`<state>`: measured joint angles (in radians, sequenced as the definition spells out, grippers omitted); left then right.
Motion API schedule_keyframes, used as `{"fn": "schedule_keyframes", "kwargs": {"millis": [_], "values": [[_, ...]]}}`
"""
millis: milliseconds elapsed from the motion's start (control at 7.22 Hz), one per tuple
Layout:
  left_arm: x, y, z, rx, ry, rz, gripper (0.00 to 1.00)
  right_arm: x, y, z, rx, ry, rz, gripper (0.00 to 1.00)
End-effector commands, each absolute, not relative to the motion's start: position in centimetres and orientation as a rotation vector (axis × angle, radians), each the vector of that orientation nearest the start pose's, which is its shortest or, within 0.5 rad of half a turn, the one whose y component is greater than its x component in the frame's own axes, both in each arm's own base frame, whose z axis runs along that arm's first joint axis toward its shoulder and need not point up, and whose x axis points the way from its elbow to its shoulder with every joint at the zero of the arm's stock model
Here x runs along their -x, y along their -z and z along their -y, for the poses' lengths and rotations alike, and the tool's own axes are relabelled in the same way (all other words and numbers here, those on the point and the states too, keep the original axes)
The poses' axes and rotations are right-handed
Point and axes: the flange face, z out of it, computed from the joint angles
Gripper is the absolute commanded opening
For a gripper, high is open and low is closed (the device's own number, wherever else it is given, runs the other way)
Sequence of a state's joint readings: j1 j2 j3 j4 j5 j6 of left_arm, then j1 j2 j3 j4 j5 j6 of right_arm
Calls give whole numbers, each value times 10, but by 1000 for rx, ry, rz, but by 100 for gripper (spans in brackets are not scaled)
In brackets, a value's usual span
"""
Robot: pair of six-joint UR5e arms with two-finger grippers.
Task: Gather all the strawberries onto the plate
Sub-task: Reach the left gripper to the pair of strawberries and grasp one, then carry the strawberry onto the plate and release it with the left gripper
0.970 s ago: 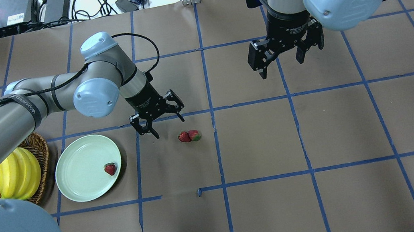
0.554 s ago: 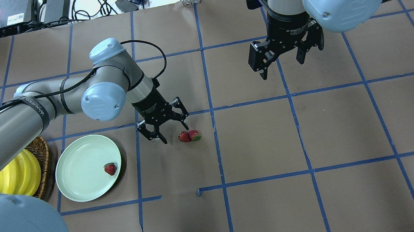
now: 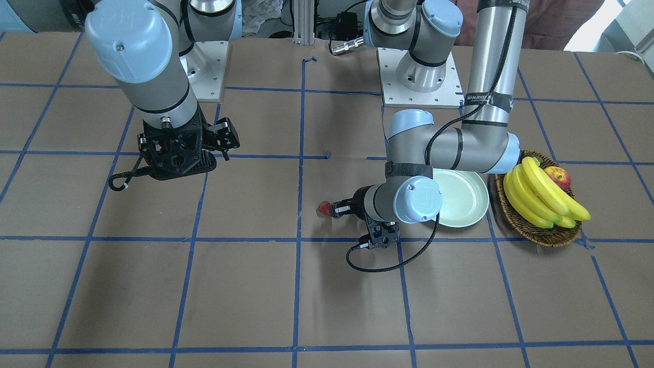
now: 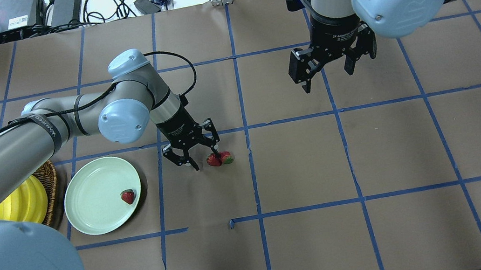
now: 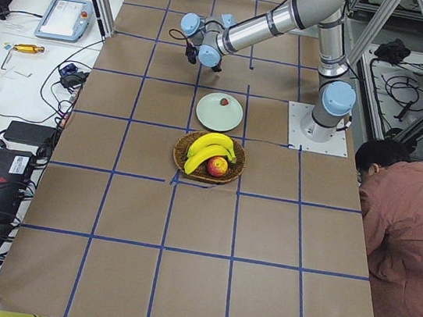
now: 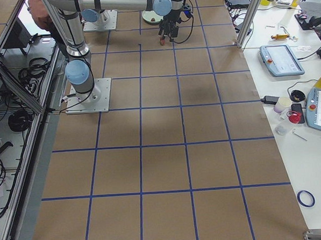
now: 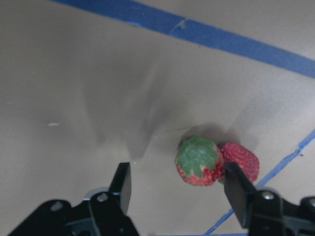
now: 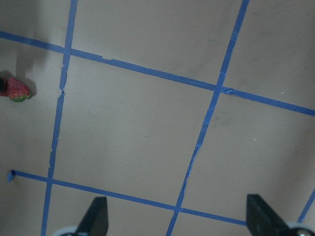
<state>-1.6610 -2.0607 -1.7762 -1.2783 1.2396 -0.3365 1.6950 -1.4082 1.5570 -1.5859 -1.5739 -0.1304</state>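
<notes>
Two strawberries (image 4: pixel 213 160) lie touching on the brown paper, right of the pale green plate (image 4: pixel 92 217). A third strawberry (image 4: pixel 127 196) rests inside the plate near its right rim. My left gripper (image 4: pixel 207 161) is open and low over the pair. In the left wrist view the strawberry with its green cap up (image 7: pixel 199 162) sits between the fingers, close to the right finger (image 7: pixel 236 189), while the other strawberry (image 7: pixel 243 161) lies just outside it. My right gripper (image 4: pixel 328 73) hangs open and empty over the far right of the table.
A wicker basket (image 3: pixel 536 232) with bananas (image 3: pixel 536 197) and an apple (image 3: pixel 557 177) stands beside the plate, on the side away from the strawberries. A person (image 5: pixel 407 225) leans at the table's edge in the exterior left view. Blue tape lines grid the paper.
My left gripper has moved right and down from beside the plate to the two strawberries, still open. The right arm has not moved.
</notes>
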Motion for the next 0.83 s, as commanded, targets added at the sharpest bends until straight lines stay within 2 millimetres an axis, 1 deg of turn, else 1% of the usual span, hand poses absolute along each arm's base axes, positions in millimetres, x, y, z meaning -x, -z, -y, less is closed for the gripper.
{"fn": "schedule_keyframes", "kwargs": {"millis": [0,139,277,416,554,693], "values": [[216,-159,539,496,-769,-3250,23,-199,-412,522,399,-210,-3112,100],[216,-160,540,491,-762,-3250,0,-199,-412,522,399,-210,-3112,100],[216,-162,540,489,-756,-3250,0,-199,-412,521,399,-212,-3112,100],[214,-170,542,476,-724,-3250,0,-199,-412,522,399,-210,-3112,100],[205,-187,544,404,-641,-3193,0,-199,-412,521,399,-212,-3112,100],[190,-201,547,320,-632,-3135,0,-199,-412,521,399,-212,-3112,100]]}}
